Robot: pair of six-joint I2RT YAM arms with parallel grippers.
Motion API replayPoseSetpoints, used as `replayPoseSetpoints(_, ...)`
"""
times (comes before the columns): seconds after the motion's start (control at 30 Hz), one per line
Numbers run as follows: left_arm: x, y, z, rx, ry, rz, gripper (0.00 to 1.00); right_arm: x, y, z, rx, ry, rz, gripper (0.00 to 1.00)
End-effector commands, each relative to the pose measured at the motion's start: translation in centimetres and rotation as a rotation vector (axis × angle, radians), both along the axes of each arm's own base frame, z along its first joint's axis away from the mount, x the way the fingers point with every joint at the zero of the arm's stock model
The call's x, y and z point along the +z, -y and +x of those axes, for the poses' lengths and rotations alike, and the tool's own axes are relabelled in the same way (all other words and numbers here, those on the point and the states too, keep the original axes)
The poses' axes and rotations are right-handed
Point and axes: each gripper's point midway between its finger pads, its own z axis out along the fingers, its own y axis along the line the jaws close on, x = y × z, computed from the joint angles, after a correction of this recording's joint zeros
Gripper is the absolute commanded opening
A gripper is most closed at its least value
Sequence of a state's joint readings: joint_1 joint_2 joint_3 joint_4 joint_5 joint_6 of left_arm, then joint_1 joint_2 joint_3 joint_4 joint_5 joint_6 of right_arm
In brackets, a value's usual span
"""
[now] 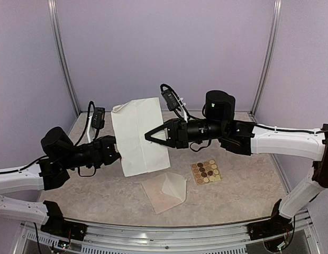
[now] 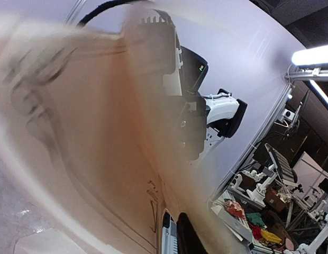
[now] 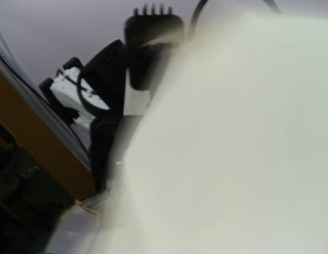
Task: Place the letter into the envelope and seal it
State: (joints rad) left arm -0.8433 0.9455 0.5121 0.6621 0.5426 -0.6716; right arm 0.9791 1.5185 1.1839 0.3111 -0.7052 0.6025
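Observation:
The letter, a pale sheet, hangs upright above the table between both grippers. My left gripper is slightly open at its lower left edge. My right gripper is shut on the sheet from the right, fingers meeting in a point. The sheet fills the left wrist view, with my left fingers at the bottom. It also fills the right wrist view and hides the right fingers there. The cream-beige envelope lies flat on the table below, its triangular flap open, untouched.
A square card of round brown and yellow stickers lies on the table right of the envelope, under the right arm. Purple walls with metal posts enclose the table on three sides.

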Motion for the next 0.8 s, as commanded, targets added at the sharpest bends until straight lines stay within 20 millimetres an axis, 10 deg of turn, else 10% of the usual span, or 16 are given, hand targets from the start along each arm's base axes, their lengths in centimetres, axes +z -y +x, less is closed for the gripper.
replayPoseSetpoints(0.0, 1.2, 0.1, -0.2, -0.001, 0.028, -0.010, 0.27, 0.3, -0.3, 1.0, -0.058, 0.000, -0.004, 0.01)
replayPoseSetpoints(0.33, 2.4, -1.7, 0.6, 0.114, 0.029, -0.013, 0.92, -2.7, 0.6, 4.0, -0.247, 0.005, -0.165, 0.00)
replayPoseSetpoints(0.77, -0.8, -2.5, 4.6, 0.332, -0.082, 0.139, 0.88, 1.1, 1.4, -2.3, 0.087, 0.087, 0.007, 0.00)
